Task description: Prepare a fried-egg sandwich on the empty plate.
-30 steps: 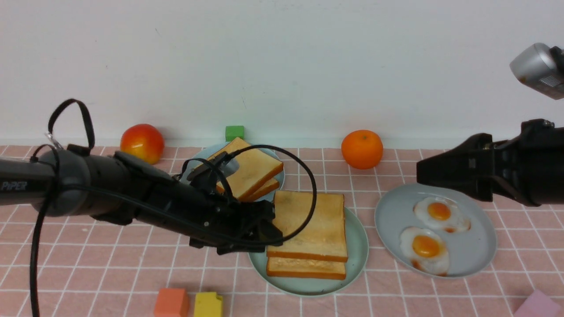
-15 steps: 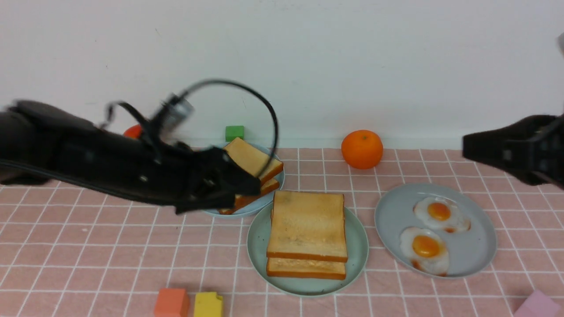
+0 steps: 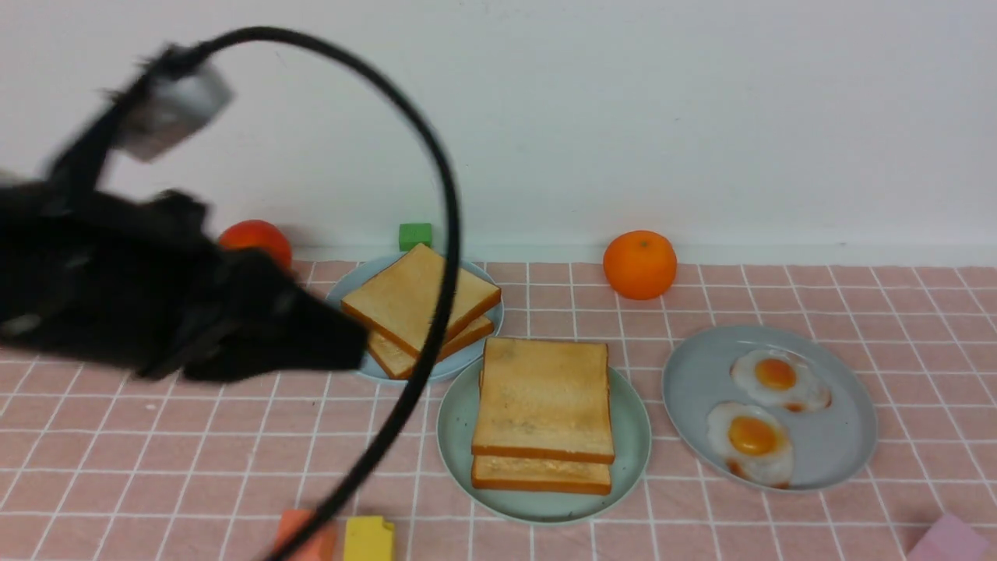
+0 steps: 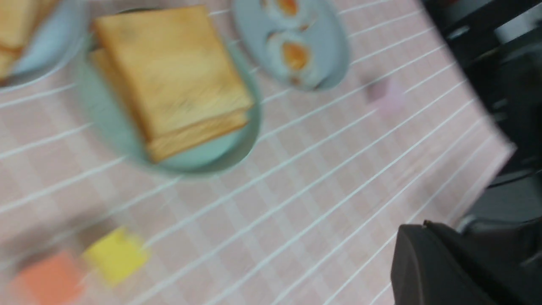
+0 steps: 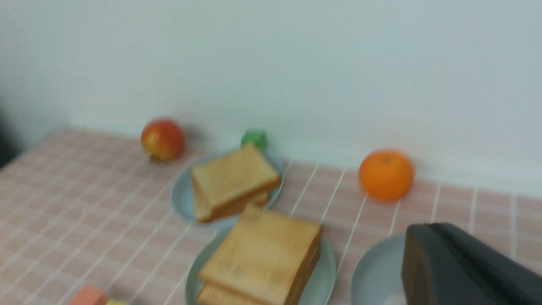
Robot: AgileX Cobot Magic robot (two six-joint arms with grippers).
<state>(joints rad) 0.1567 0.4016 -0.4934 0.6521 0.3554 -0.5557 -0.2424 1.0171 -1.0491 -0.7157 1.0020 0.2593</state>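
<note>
Two square toast slices (image 3: 544, 397) lie stacked on the mint-green plate (image 3: 459, 460) at the table's middle, and no egg shows between them. My left gripper (image 3: 354, 347) hangs blurred to the left of that plate, in front of the other toast plate, shut and empty. In the left wrist view the left gripper (image 4: 423, 224) has its jaws pressed together, with the stack (image 4: 169, 72) far from it. My right gripper (image 5: 427, 226) is also shut and empty, away from the egg plate. It is out of the front view.
Two fried eggs (image 3: 752, 436) lie on a grey plate (image 3: 841, 436) at the right. A pale blue plate (image 3: 463, 357) holds another toast pile (image 3: 420, 300). Apple (image 3: 257, 238), green cube (image 3: 414, 235) and orange (image 3: 640, 263) line the wall. Yellow (image 3: 368, 538) and pink (image 3: 950, 541) blocks sit in front.
My left arm has drawn back to the left and upward from the mint plate, and its gripper has shut. The right arm has withdrawn rightward out of the front view.
</note>
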